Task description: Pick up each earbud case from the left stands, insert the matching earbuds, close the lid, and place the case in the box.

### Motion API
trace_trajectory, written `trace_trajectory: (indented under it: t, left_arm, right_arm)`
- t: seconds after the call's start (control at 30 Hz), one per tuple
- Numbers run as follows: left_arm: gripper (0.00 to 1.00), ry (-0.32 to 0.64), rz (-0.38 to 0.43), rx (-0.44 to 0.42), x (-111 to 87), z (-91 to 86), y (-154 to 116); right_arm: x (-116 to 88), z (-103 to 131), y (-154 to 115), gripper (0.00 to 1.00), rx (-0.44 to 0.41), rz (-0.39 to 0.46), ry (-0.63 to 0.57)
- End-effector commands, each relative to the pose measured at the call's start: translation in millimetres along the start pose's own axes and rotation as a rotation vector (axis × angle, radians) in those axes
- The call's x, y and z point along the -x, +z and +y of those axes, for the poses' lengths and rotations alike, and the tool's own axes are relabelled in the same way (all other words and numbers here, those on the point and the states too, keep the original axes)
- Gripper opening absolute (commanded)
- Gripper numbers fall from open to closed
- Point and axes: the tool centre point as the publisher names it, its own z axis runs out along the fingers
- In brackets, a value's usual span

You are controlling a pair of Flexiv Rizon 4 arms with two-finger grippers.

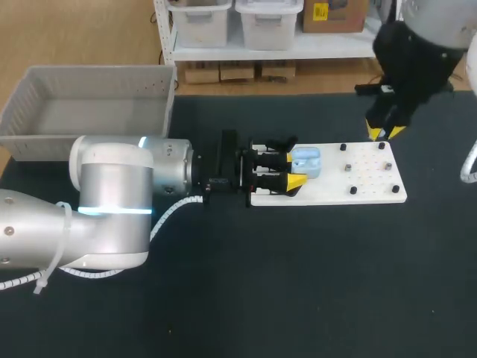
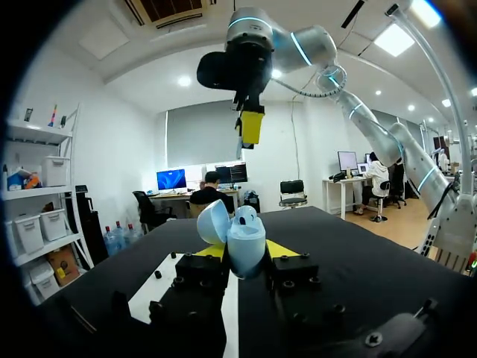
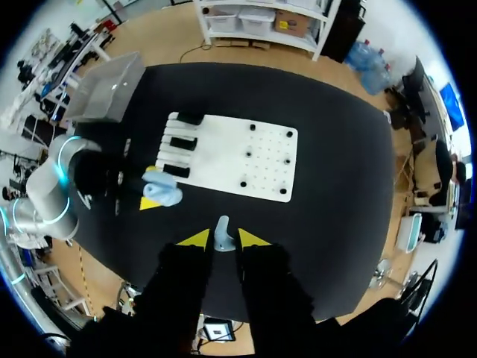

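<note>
Right gripper pinches a pale earbud above the dark surface; left gripper clasps a blue earbud case at the white board's edge.

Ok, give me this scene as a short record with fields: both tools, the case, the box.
left tool: shut on the earbud case, at the left end of the white board
earbud case: lid open
right tool: shut on an earbud, high above the board
grey box: far left, apart from the board
</note>
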Motion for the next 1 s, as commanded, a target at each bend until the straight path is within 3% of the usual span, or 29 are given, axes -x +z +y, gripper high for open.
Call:
trace_trajectory:
  t: [0.03, 0.17, 0.7, 0.87, 1.0]
  left_arm:
    - [0.00, 0.003, -0.002, 0.007, -0.8, -1.6, 0]
    - [0.00, 0.003, -0.002, 0.007, -0.8, -1.6, 0]
    - [0.00, 0.003, -0.002, 0.007, -0.8, -1.6, 0]
    - [0.00, 0.003, -0.002, 0.007, -0.8, -1.6, 0]
    - [0.00, 0.003, -0.002, 0.007, -0.8, -1.6, 0]
  right_arm:
    - [-4, 23, -9, 0.00, -0.017, 0.003, -0.044]
    - [-11, 37, -7, 0.00, -0.030, 0.004, -0.081]
    - [-11, 37, -7, 0.00, -0.030, 0.004, -0.081]
    - [-10, 53, -6, 0.00, 0.020, 0.050, -0.261]
    - [-10, 64, -7, 0.00, 0.005, 0.055, -0.373]
